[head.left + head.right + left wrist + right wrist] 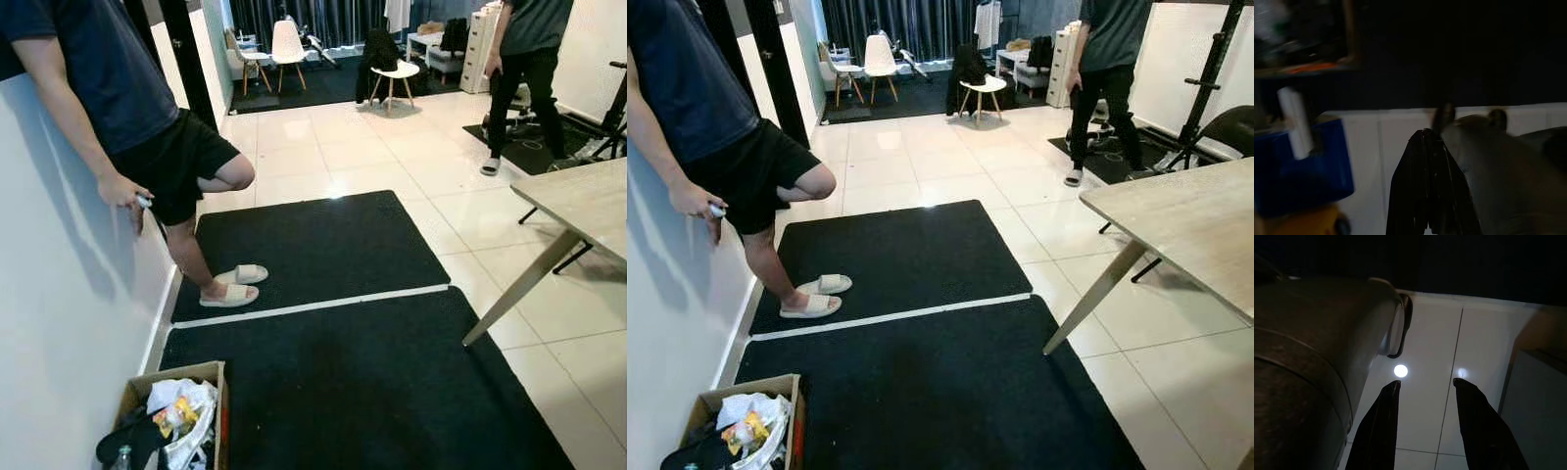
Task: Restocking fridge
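Observation:
An open cardboard box stands on the floor by the white wall at the lower left, holding crumpled white bags, a yellow packet and a bottle top. My left gripper hangs low in the dark, its fingers pressed together with nothing between them. Beside it are a blurred blue and orange object and the box's edge. My right gripper hangs open over white floor tiles, nothing between its fingers, next to my grey leg.
Two black mats cover the floor ahead. A person leans on the left wall, feet in white slippers. A wooden table juts in from the right. Another person stands far right; chairs and a stool stand beyond.

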Robot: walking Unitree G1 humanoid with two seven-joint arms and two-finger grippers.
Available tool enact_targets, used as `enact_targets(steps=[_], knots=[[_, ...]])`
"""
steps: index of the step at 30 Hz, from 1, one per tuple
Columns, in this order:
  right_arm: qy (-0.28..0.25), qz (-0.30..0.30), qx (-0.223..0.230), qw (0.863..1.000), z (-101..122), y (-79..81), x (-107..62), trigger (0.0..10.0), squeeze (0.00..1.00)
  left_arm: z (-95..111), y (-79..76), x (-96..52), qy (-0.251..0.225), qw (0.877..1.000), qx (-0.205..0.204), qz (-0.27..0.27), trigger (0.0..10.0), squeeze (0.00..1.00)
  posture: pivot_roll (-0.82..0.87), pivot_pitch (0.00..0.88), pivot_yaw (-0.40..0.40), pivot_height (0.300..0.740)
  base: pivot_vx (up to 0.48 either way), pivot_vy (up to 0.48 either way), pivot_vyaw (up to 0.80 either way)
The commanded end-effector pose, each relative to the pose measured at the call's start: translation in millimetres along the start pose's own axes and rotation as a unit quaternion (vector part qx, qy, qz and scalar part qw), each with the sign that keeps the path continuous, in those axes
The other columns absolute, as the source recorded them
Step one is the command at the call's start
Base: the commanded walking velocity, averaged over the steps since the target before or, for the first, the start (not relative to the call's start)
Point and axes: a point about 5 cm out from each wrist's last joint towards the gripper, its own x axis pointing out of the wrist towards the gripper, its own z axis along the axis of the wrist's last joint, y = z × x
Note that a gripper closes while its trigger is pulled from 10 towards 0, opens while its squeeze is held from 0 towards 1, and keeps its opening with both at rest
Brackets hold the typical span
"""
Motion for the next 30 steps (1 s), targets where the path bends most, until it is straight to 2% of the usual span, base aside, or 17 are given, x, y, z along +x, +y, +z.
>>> enact_targets(steps=[1,11,15,25,30], knots=[[-0.001,0.0,-0.006,1.0,4.5,4.1,1.5,10.0,0.0,-3.3,-1.6,0.1,0.006,1.0,-0.008,0.005,10.0,0.0,-0.08,0.0,0.029,0.74,0.0,0.0,0.0],[0.006,-0.014,-0.016,1.0,-2.0,-10.5,-2.5,10.0,0.0,-6.3,-3.1,0.1,0.014,1.0,-0.006,0.007,10.0,0.0,-0.08,0.0,0.021,0.74,0.0,0.0,0.0],[0.006,-0.023,-0.016,1.0,-1.6,-19.7,-4.8,10.0,0.0,-4.0,-8.7,1.9,0.012,1.0,-0.004,0.004,10.0,0.0,-0.09,0.0,0.019,0.74,0.0,0.0,0.0],[0.003,-0.024,-0.02,0.999,5.5,-22.9,-5.0,10.0,0.0,-4.8,-5.6,1.1,0.014,1.0,-0.004,0.005,10.0,0.0,-0.09,0.0,0.018,0.74,0.0,0.0,0.0],[-0.003,-0.023,-0.022,1.0,15.4,-18.0,-2.8,10.0,0.0,-7.3,-1.9,-0.2,0.018,1.0,-0.002,0.008,10.0,0.0,-0.09,0.0,0.018,0.74,0.0,0.0,0.0]])
